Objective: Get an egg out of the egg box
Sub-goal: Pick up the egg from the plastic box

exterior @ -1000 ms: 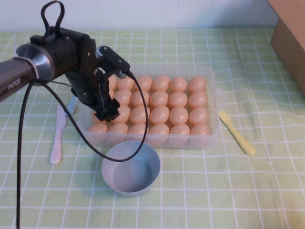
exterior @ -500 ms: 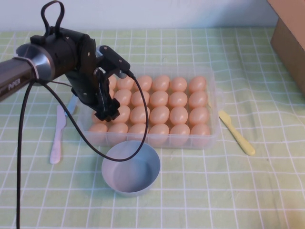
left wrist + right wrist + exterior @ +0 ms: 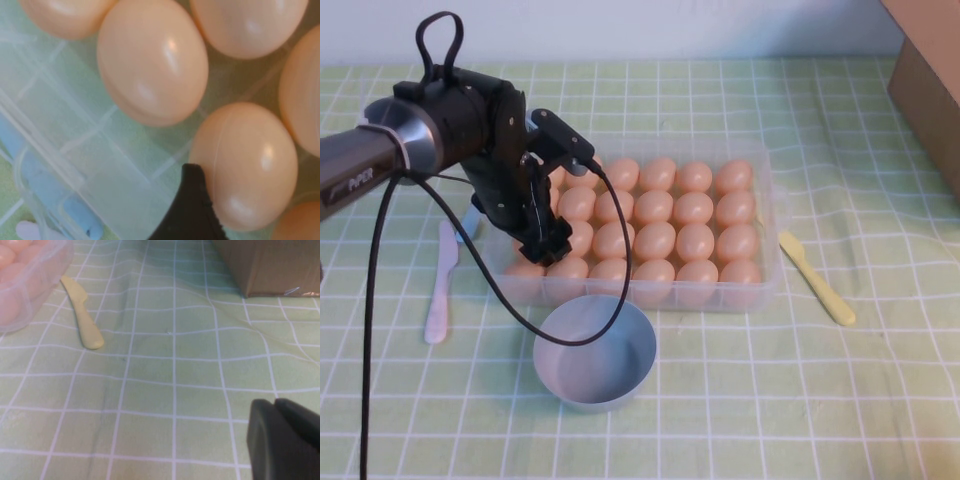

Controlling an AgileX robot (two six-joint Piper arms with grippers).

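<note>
Since 0.5 s ago the left arm shifted slightly down; left end effector (image 3: pixel 545 245) sits deep in the egg box (image 3: pixel 772 225), over its near-left corner. Left wrist view shows what the high view hides: one dark fingertip (image 3: pixel 189 210) touching the egg (image 3: pixel 245 165), second finger out of view, so can't tell whether it's clenched. Right end effector (image 3: pixel 285 437) is only in its own wrist view: fingers pressed together, nothing held, low over the surface (image 3: pixel 165 385), near the yellow knife (image 3: pixel 81 312) and cardboard box (image 3: pixel 270 262).
</note>
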